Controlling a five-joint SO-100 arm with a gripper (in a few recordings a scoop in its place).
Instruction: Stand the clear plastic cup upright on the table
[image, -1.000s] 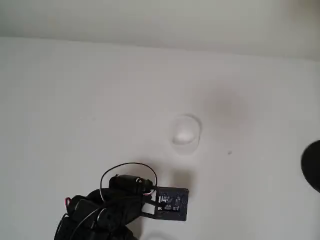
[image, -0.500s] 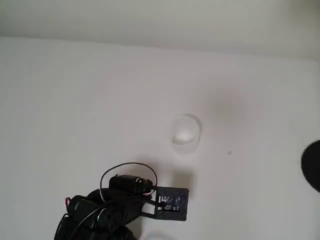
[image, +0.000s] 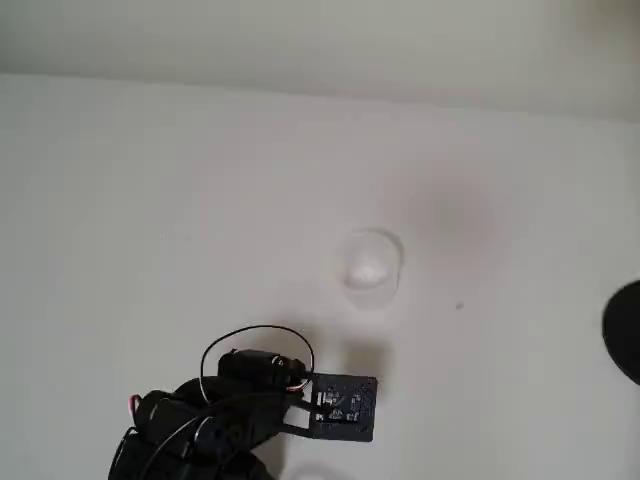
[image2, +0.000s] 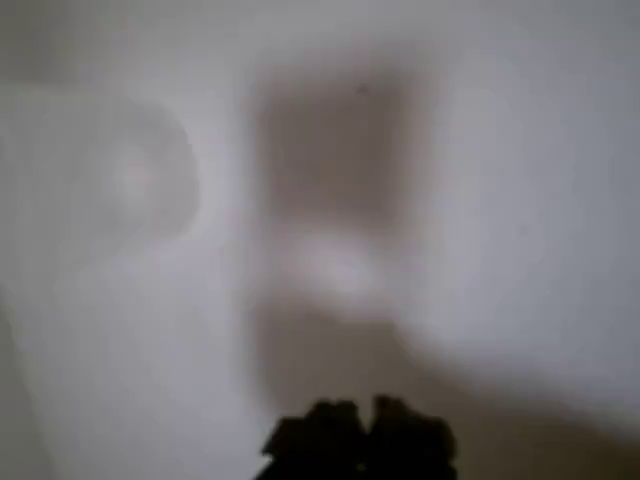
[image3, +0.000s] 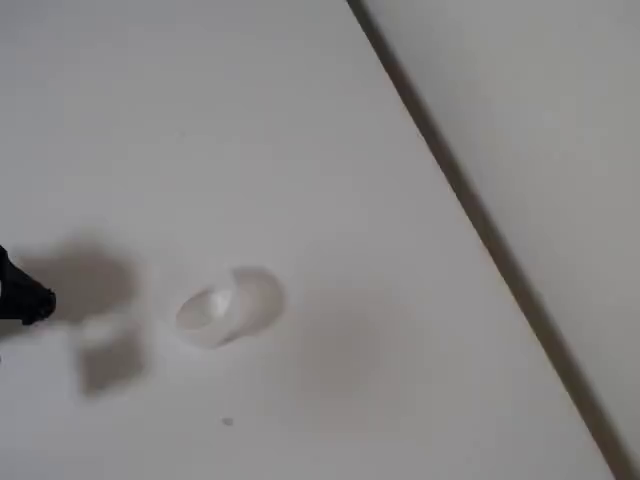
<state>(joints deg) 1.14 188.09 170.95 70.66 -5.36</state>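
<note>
The clear plastic cup (image: 372, 268) rests on the white table (image: 150, 220), faint and whitish, and seems to lie on its side. It shows the same way in the fixed view (image3: 228, 307), and as a pale blur at the left of the wrist view (image2: 110, 180). My gripper (image2: 360, 445) is a dark blurred mass at the bottom of the wrist view, its tips close together with nothing between them. In the overhead view the arm's black square plate (image: 340, 408) hangs below the cup, apart from it. A black tip (image3: 25, 295) sits left of the cup in the fixed view.
A black round object (image: 625, 330) cuts in at the right edge of the overhead view. The table's far edge (image3: 470, 210) runs diagonally against a pale wall. A small dark speck (image: 459, 305) lies right of the cup.
</note>
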